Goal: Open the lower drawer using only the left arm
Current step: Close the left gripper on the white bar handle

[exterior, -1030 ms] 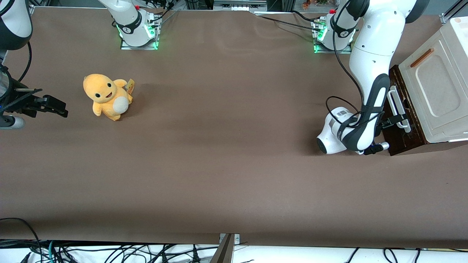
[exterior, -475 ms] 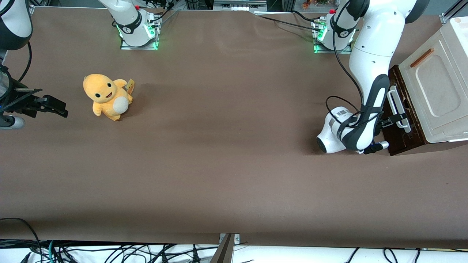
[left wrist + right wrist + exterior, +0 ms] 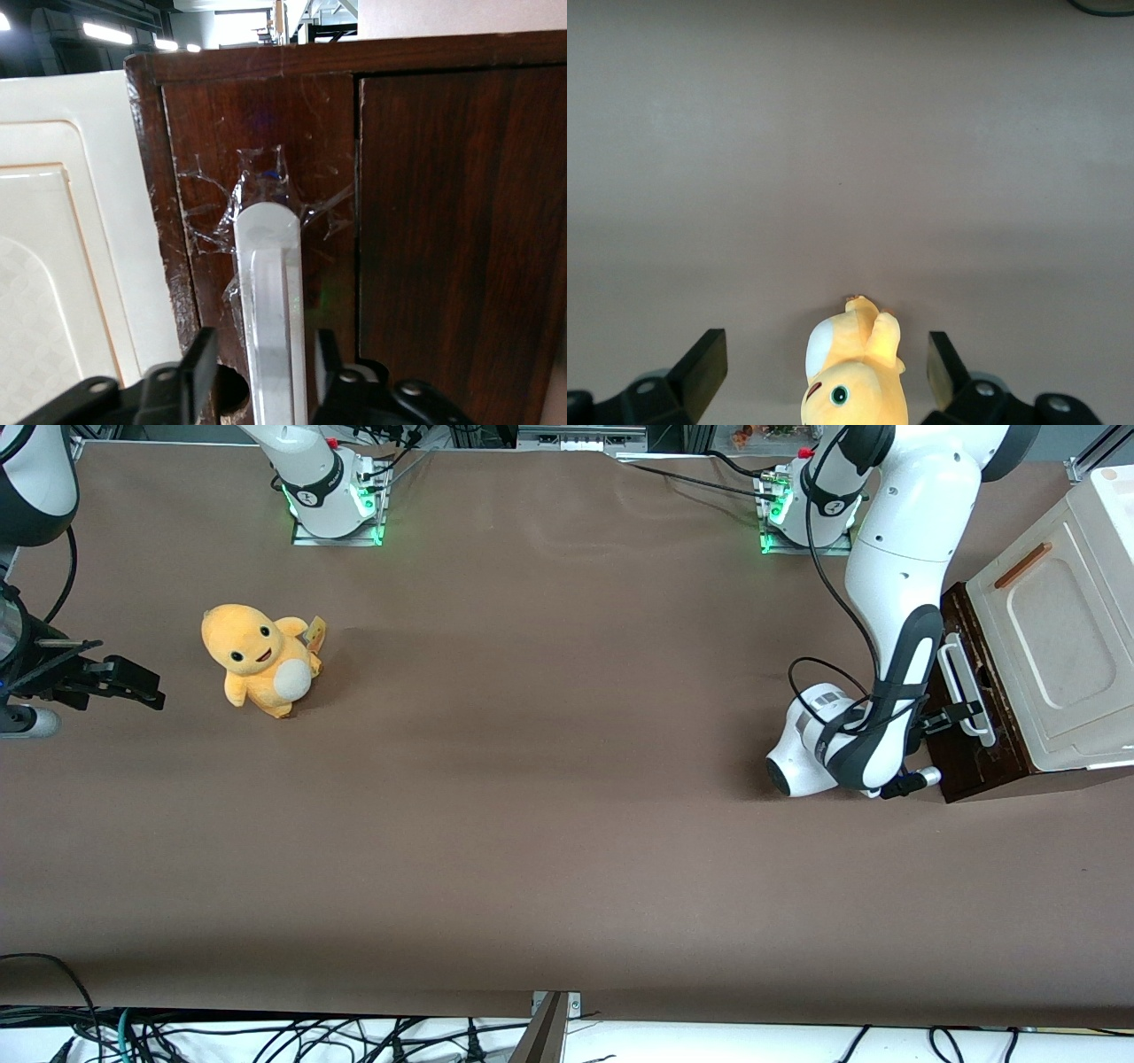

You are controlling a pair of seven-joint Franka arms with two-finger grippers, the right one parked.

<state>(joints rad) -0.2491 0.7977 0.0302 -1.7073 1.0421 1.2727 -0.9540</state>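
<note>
Even, diffuse overhead light fills the front view, so the brown table [image 3: 532,824] reads clearly and the orange plush toy [image 3: 260,657] and the left arm [image 3: 895,602] cast only soft, short shadows. In the left wrist view the gripper [image 3: 264,372] sits blurred and dark at close range around the white handle [image 3: 270,301], which glares pale, while the lower drawer [image 3: 416,221] shows sharp scratches and shiny tape. Bright strip lights glow above the cabinet.

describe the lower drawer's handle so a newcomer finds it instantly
Find the dark brown wooden cabinet at the working arm's end of the table. On its front sits a white loop-shaped bar handle, straddled by the gripper. The cream-white panel above has a thin orange-brown handle.
</note>
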